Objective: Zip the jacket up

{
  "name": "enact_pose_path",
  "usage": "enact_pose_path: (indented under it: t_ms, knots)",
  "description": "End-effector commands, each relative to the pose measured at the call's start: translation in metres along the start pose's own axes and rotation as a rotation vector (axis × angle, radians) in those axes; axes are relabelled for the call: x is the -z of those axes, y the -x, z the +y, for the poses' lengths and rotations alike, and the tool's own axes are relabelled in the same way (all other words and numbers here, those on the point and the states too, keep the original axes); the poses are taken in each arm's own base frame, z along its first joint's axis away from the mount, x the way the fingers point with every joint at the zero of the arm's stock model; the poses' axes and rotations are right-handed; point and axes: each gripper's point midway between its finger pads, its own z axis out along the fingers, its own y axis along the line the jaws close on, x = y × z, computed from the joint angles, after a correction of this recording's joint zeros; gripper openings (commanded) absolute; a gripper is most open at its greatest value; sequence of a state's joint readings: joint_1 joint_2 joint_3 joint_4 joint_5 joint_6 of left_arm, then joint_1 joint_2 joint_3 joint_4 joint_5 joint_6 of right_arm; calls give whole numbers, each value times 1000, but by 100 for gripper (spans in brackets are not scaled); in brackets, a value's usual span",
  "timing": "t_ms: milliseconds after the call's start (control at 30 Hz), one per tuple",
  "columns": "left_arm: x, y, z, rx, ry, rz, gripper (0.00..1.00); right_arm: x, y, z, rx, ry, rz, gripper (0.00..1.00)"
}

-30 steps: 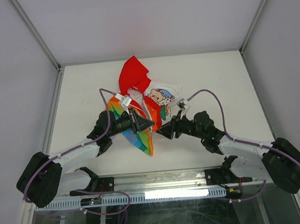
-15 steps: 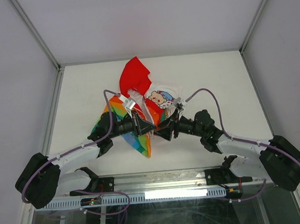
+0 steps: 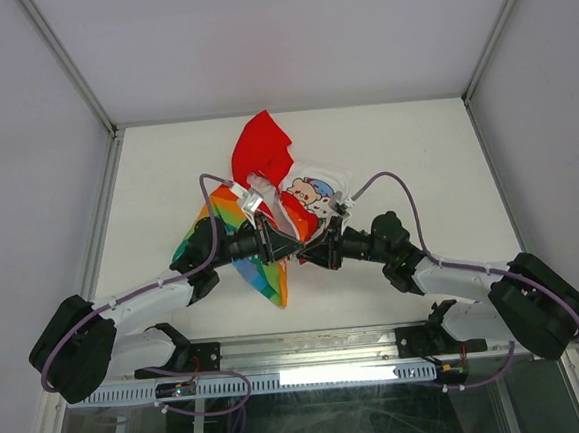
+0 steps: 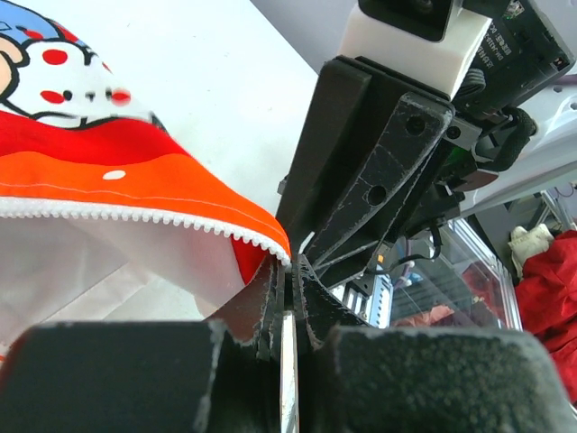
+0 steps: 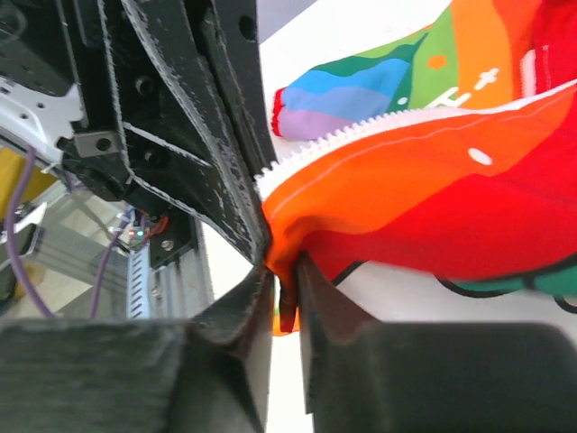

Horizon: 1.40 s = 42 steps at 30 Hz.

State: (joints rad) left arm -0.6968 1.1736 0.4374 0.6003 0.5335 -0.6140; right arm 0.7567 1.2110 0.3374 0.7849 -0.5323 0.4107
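The left gripper [image 4: 287, 275] has its 2 black, rough-surfaced fingers pressed together on the lower corner of one front edge of the small child's fabric jacket [image 3: 308, 190]. A thin pale sliver shows between the pads; it may be zip tape or metal, the wrist view is too close to tell. From that pinch a row of white zip teeth [image 4: 135, 216] runs off to the left along an orange and red hem, with white printed cloth above it.

The right gripper [image 5: 281, 281] is likewise clamped, its 2 fingers closed on a fold of orange-red cloth at the bottom of the same front edge. White zip teeth [image 5: 361, 135] climb away to the upper right, and green, blue and purple stripes lie beyond them.

Each wrist camera sees the other gripper's black wedge directly opposite, nearly touching its own fingertips. From above, the 2 grippers meet tip to tip at the jacket's lower front, near the middle of the white table [image 3: 414, 146].

The jacket lies bunched between the arms. Its red hood [image 3: 261, 150] points toward the far edge, the white cartoon-animal body sits just right of centre, and a rainbow-striped panel [image 3: 264, 274] hangs toward the near edge under the left arm.
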Motion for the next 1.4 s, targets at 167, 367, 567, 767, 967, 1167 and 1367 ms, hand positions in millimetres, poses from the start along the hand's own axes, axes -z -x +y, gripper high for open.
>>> enact_pose_path:
  t_ms: [167, 367, 567, 767, 967, 1167, 1367]
  knots:
    - [6, 30, -13, -70, 42, -90, 23, 1, 38, 18, 106, 84, -85, 0]
    - [17, 18, -4, -43, 92, -78, 39, 3, 42, 23, 111, 102, -82, 0]
    - [10, 11, -4, -24, 66, -42, 34, 0, 42, 24, 110, 116, -72, 0]
    - [10, -16, 15, 19, 154, 52, 23, 3, 50, 21, 110, 93, -96, 0]
    - [31, -56, 35, 110, 291, 137, 24, 8, 56, 9, 108, 42, -111, 0]
    - [48, -60, 33, 174, 399, 175, 35, 12, 51, 1, 105, 10, -94, 0]
    - [67, -77, 45, 261, 623, 326, 45, 17, 41, -1, 76, -8, -58, 0]
